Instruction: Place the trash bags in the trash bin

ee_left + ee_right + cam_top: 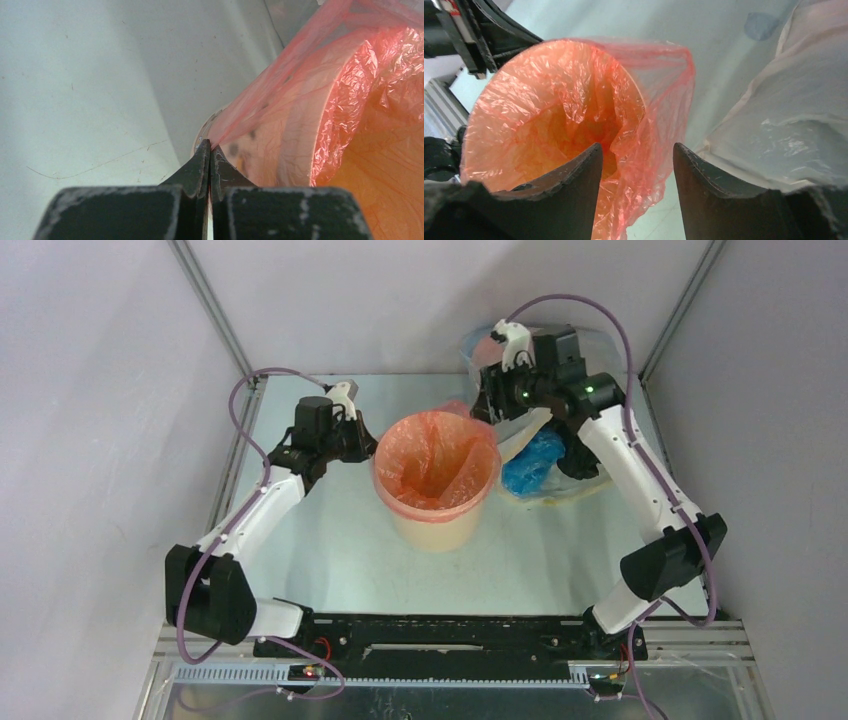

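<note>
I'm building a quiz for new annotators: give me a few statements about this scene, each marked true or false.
1. An orange trash bag lines the upright trash bin. True.
2. The left gripper is open and apart from the bag. False: it is shut on the bag's film, just outside the bin's wall.
3. The right gripper is open above the lined bin. True.
4. The blue plastic bag lies inside the bin. False: it lies outside, to the right of the bin in the top view, among pale plastic.
</note>
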